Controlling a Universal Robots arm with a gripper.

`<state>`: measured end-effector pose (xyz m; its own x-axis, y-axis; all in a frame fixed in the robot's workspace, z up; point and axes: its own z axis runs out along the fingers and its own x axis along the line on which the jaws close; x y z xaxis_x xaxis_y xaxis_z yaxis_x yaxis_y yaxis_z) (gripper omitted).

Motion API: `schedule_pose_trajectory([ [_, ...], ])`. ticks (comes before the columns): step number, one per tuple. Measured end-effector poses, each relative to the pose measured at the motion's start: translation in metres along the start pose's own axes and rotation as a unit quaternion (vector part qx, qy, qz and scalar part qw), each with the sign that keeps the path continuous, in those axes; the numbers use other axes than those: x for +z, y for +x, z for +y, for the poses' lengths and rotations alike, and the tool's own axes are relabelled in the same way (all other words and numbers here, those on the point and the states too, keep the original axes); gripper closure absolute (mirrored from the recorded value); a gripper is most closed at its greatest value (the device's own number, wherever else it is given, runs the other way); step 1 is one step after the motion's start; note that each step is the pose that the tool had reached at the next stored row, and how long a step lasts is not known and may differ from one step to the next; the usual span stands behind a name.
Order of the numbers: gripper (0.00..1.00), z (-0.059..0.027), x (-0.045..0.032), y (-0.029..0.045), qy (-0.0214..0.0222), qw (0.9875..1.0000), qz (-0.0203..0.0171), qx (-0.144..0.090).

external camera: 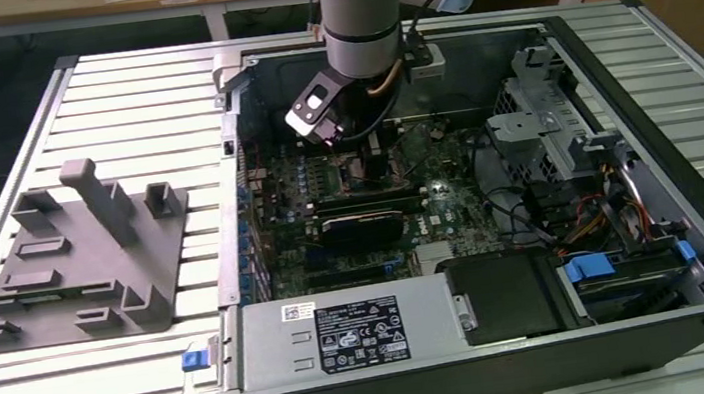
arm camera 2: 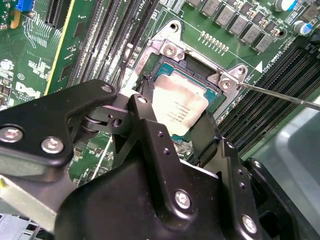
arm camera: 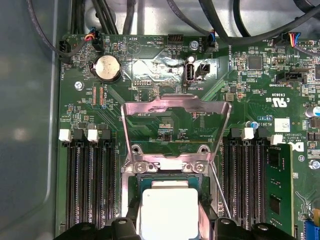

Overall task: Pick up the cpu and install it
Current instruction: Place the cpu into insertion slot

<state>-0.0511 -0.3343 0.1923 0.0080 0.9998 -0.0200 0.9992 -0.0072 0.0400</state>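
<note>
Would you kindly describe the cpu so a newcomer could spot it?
Inside the open computer case, find the green motherboard and its two banks of black memory slots. Between them, at the socket with the raised metal plate, the cpu is the flat square with a pale silver top, held in the end effector.

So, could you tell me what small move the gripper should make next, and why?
Probably ease the cpu straight down: the gripper is shut on it directly over the open socket, the load plate is swung up, and I cannot tell that it is seated.
</note>
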Motion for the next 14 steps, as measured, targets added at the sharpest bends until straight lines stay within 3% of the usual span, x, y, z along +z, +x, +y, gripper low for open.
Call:
schedule_pose_trajectory([
  [14, 0.45, 0.0001, 0.0018, 0.0002, -0.0004, 1.0, 0.0005, 0.0],
])
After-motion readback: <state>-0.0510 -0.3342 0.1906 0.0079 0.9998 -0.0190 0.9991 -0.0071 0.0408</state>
